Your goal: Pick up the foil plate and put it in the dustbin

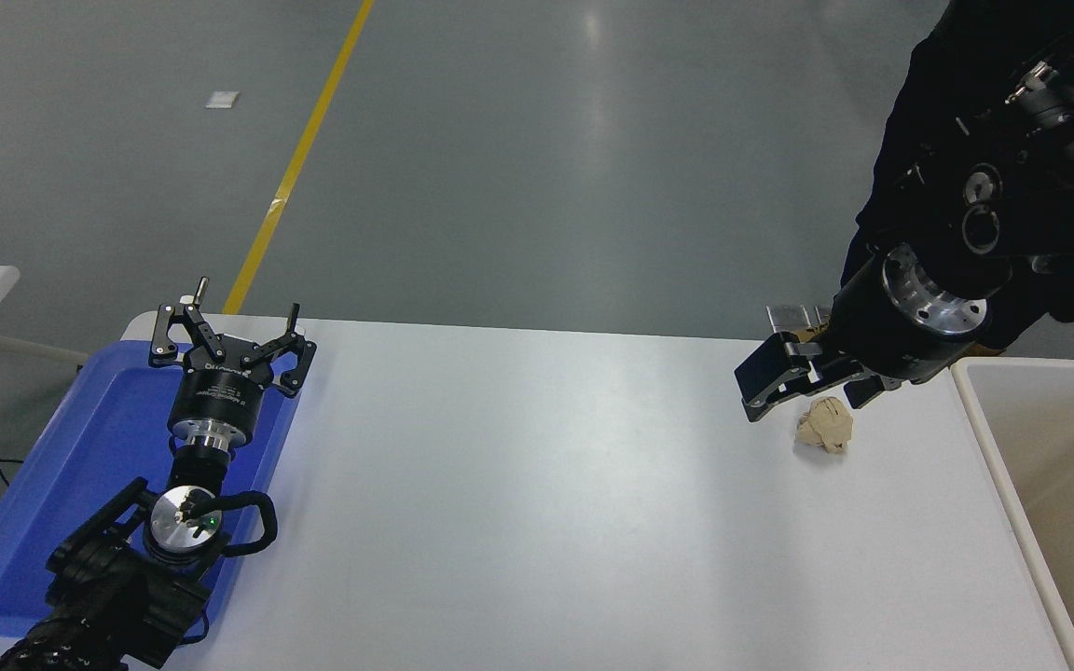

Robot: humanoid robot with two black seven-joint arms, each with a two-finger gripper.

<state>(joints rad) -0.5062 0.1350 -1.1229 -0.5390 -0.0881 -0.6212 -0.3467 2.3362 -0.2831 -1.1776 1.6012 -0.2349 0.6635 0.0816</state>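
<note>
The foil plate is out of view. The dustbin [1073,466], a large cream bin with a thick rim and beige inside, stands at the table's right edge. My right gripper [807,391] comes in from the upper right and hangs open and empty well above the table's far right part. It is over and slightly left of a small crumpled beige paper ball [824,426]. My left gripper [225,321] is parked open over the blue tray [80,447] at the left.
The white table [546,503] spans the middle of the view. A person in dark clothes [929,102] stands behind my right arm at the top right. A yellow floor line [299,158] runs beyond the table.
</note>
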